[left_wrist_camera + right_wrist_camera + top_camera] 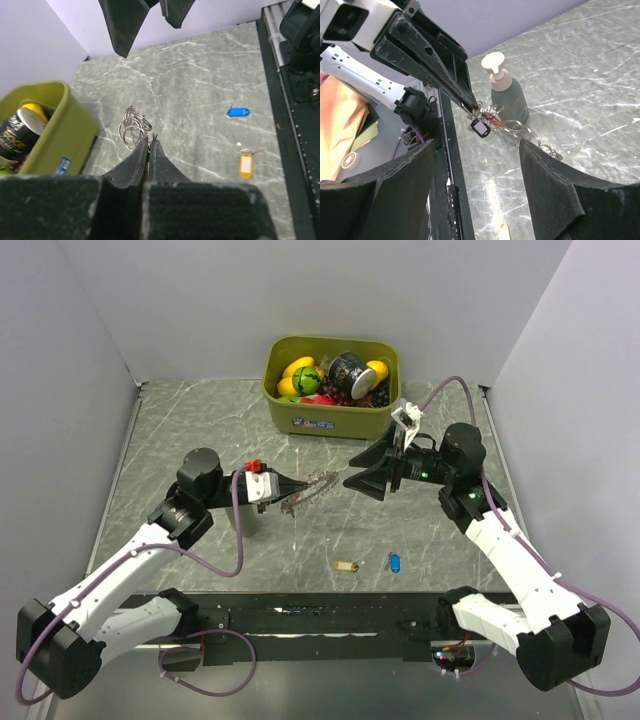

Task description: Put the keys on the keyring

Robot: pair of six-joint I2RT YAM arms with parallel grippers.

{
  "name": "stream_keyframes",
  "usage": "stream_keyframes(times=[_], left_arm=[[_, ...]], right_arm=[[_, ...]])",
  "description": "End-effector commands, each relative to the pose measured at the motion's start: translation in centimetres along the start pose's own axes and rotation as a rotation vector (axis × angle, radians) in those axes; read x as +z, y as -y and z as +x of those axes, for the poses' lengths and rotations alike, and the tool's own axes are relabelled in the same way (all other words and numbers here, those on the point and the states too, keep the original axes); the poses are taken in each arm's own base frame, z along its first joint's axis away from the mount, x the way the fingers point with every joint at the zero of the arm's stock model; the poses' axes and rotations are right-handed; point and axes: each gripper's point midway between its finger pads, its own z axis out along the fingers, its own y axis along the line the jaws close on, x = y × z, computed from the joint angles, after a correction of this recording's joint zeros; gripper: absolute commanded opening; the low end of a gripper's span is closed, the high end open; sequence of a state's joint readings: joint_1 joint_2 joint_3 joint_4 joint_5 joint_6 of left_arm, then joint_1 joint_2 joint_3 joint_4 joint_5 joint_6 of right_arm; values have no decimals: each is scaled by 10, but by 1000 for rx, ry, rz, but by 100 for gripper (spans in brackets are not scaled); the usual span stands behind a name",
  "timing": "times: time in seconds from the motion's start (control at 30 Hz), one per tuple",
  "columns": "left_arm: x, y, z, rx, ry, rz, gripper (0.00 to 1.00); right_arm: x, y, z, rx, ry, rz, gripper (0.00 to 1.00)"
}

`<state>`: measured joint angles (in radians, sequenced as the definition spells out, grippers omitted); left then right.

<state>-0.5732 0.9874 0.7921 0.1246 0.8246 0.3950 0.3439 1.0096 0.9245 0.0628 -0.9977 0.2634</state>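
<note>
Grey marble-look tabletop [190, 430], white walls, olive bin [285, 412] w/ toy fruit + a can at the back. Keyring [312, 490] is held up off the table mid-scene, btwn the two arms. Yellow key [345, 566] and blue key [395, 562] lie flat near the front edge, near each other but not touching, well apart from the ring. Pump bottle [509, 100] stands behind the ring in the right wrist view.

Left gripper [290, 490]: jaws pinched fully together on the keyring's edge, loops sticking out past the tips. Right gripper [352, 472]: spread wide, nothing in it, facing the ring, near but not touching.

Handling (judgement):
- Ring: light, bare metal, slippery. Loops are loose, so it'll likely swing or twist in a pinch. Best hold is where the loops bunch.
- Keys: v. light and thin, lying flat on a hard smooth top, so awkward to pick and may skid.
- Where to grip a key: the tag is the widest, grippiest part. Take it across the tag's sides and leave the hole end free for threading.

Look:
- Keyring: bunch of thin silvery wire loops, overlapping. A small dark tag [480, 128] hangs off it.
- A red bit shows among the loops, prob the red key, but can't tell if it's threaded.
- Keys: tiny, coloured plastic tags, metal part barely visible.
</note>
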Motion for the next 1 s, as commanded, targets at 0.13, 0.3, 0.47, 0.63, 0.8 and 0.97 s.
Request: stream_keyframes(times=[0.13, 0.3, 0.47, 0.63, 0.8, 0.97], left_arm=[[-3, -10, -24, 152, 76, -45, 1], [4, -9, -20, 51, 125, -57, 1], [3, -5, -24, -4, 225, -89, 1], [-7, -4, -41, -52, 343, -117, 1], [-27, -7, -59, -56, 483, -153, 1], [-46, -13, -65, -71, 565, -182, 1]], right_arm=[[1, 1, -14, -38, 17, -3, 75], [1, 15, -4, 25, 8, 74, 77], [-4, 34, 5, 101, 20, 193, 79], [-13, 48, 29, 188, -7, 269, 80], [-20, 60, 60, 312, -64, 352, 81], [-42, 76, 107, 458, -167, 559, 83]])
